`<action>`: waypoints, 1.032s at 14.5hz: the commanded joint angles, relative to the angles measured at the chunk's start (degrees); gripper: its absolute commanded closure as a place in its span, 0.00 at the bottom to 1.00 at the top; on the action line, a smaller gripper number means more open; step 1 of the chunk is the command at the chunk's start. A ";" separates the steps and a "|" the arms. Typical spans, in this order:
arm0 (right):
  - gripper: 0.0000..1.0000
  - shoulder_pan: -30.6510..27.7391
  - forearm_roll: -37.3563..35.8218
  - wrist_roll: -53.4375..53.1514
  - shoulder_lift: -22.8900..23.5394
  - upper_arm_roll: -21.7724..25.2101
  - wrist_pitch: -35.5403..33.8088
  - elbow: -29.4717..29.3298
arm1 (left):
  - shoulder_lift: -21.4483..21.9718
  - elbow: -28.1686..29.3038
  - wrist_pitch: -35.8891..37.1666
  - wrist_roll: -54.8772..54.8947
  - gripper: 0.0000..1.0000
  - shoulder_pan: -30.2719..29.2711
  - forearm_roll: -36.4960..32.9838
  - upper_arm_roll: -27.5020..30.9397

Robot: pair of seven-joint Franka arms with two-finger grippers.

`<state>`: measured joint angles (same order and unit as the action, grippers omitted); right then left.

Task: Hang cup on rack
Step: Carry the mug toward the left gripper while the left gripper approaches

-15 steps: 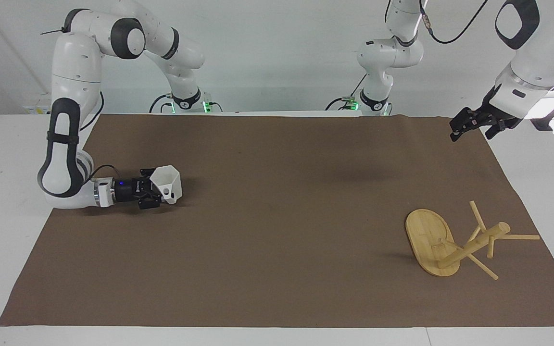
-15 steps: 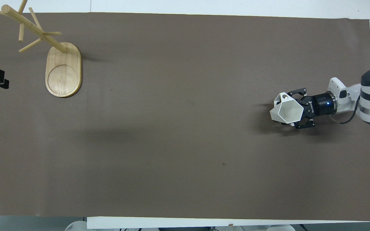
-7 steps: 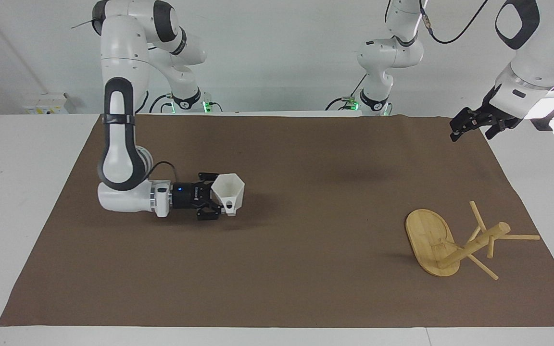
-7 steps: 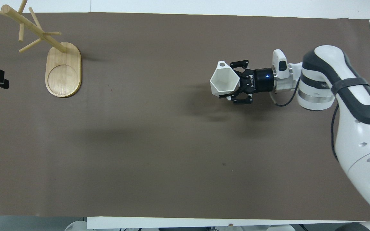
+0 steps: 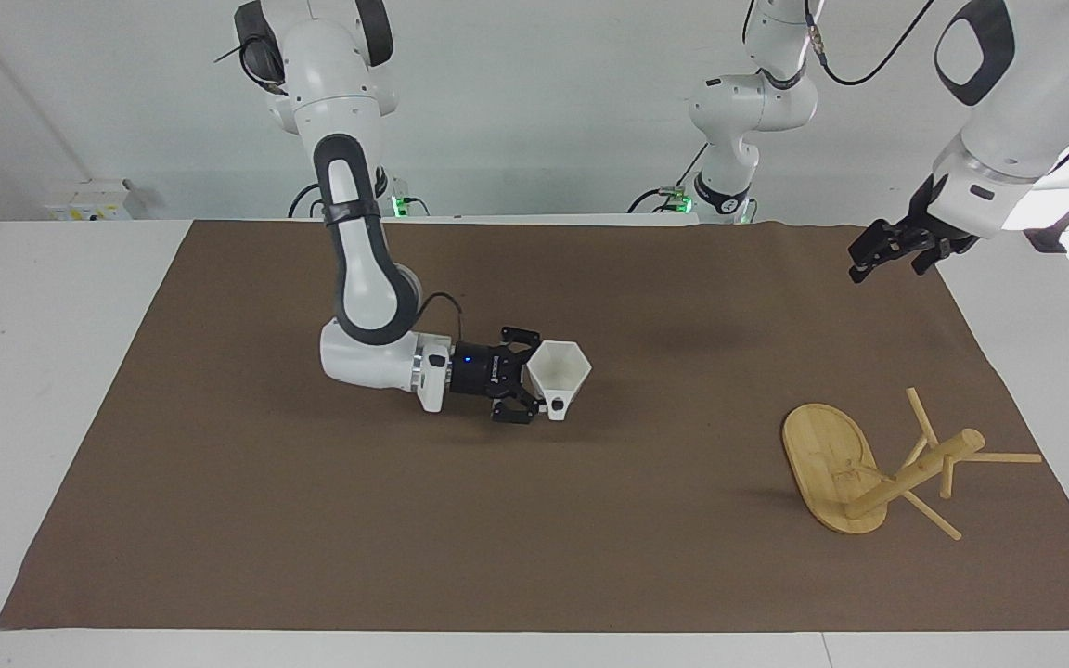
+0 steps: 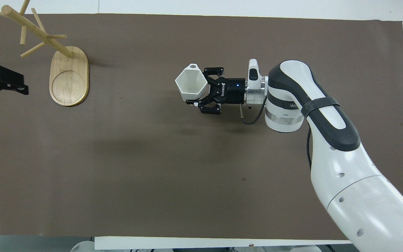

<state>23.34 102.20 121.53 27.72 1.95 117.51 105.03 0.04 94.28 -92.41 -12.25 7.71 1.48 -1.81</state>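
While the right gripper [image 5: 534,391] clamps the cup [image 5: 560,373] over mid-mat, we note the rack [image 5: 878,468] well off ahead of it. Left gripper [image 5: 887,250], apparently spread apart, hovers over the mat's edge.

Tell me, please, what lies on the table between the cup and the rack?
Nothing: between the cup and the rack only bare brown mat shows, clearest in the overhead view.
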 commanded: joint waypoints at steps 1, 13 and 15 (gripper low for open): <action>0.53 5.55 5.27 -1.56 -1.27 0.25 6.49 0.18 | 3.40 6.62 -5.58 -8.90 0.00 6.77 0.01 0.31; 0.48 15.07 10.47 2.38 -1.71 0.25 13.54 -1.58 | -3.64 7.75 -15.08 -27.38 0.01 16.10 0.19 0.23; 0.48 15.07 10.47 3.53 -1.71 0.25 13.54 -1.58 | -2.86 9.94 -14.47 -28.44 0.02 17.85 0.36 0.23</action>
<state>38.18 111.20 123.15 26.75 2.03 130.64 103.11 -4.63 100.73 -106.16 -38.58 23.34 1.50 -2.26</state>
